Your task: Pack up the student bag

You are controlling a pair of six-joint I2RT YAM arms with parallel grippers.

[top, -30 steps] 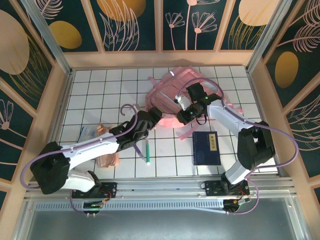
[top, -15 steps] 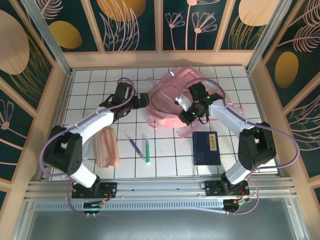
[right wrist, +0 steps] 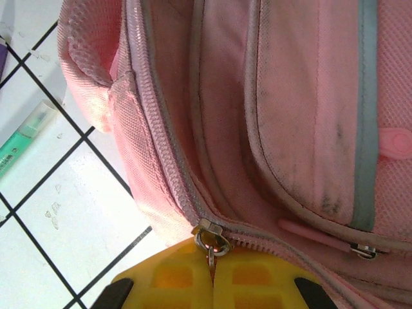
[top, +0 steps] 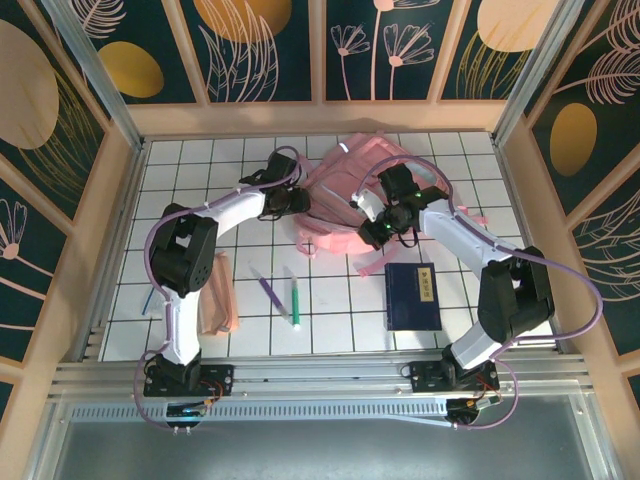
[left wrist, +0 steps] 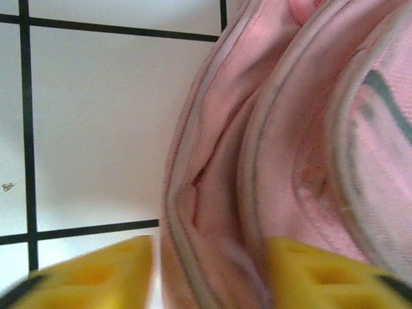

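Observation:
The pink student bag (top: 340, 175) lies at the back middle of the white tiled table. My left gripper (top: 297, 200) is at its left edge. In the left wrist view, my left gripper (left wrist: 209, 270) straddles a fold of the student bag (left wrist: 283, 148). The right yellow finger (left wrist: 322, 273) is against the fabric, and a thin gap shows beside the blurred left finger (left wrist: 96, 277). My right gripper (top: 372, 232) rests on the bag's near side. There, my right gripper (right wrist: 212, 261) is shut on the metal zipper pull (right wrist: 211, 239) of the student bag (right wrist: 290, 96).
A navy notebook (top: 413, 296) lies near the right arm. A green pen (top: 296, 300) and a purple pen (top: 268, 292) lie side by side in front of the bag. A peach pencil pouch (top: 215, 295) lies by the left arm. Wooden walls surround the table.
My left arm has come down at the bag's left edge, and its jaws have narrowed around the fold. The right gripper has stayed on the zipper pull.

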